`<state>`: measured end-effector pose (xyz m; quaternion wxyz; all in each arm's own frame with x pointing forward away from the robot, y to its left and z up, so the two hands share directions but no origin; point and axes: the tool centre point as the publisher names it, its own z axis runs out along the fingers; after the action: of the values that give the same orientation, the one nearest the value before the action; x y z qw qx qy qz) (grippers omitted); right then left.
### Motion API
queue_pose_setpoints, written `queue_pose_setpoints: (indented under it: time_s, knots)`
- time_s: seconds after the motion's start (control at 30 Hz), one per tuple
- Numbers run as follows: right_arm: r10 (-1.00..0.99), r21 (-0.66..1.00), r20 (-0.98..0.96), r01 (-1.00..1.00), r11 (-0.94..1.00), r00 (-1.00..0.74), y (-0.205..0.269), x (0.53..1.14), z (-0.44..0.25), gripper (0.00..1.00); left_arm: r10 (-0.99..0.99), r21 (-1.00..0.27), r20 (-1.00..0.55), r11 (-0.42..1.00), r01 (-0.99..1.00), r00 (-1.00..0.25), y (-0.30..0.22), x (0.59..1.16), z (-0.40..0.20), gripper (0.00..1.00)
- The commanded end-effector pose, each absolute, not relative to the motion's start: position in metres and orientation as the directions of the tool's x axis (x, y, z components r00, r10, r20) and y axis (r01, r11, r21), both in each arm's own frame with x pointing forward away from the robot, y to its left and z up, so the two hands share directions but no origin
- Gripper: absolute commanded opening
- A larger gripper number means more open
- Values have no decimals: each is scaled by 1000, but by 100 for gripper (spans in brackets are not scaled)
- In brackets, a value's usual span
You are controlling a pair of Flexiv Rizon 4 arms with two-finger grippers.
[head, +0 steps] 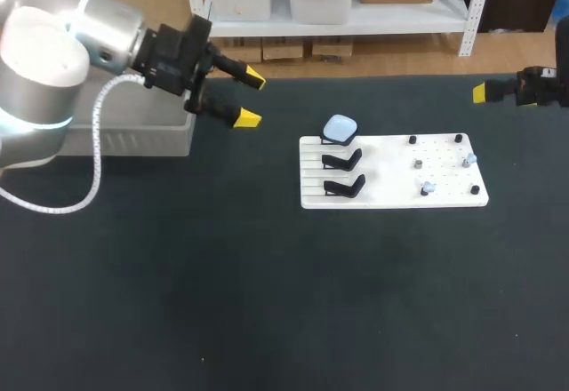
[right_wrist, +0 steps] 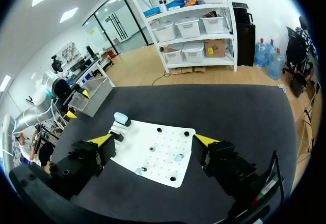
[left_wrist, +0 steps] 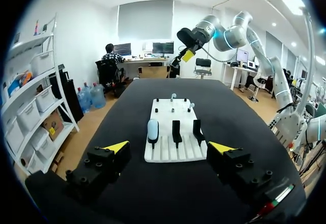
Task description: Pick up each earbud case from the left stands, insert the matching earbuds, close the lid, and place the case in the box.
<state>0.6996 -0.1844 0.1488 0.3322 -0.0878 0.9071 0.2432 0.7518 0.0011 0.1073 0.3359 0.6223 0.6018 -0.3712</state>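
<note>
The head camera looks steeply down from above and behind the robot; the white board [head: 391,182] sits toward 3 o'clock of centre. The left wrist camera faces it low and nearly level; the right looks down obliquely from higher. All three share it.

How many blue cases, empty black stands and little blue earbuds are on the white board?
Blue earbud case: 1
Empty black stands: 2
Pale blue earbuds: 2
Total: 5
</note>
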Motion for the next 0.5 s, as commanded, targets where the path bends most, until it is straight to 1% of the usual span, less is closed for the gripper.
queue_pose_setpoints:
  time_s: [0.03,0.5]
  knots:
    - [2,382,-645,-320,867,-764,-185,699,149,100,511,-30,-860,-61,998,5,-10,759,100,100]
    - [2,382,-645,-320,867,-764,-185,699,149,100,511,-63,-859,-41,997,-33,-34,761,76,100]
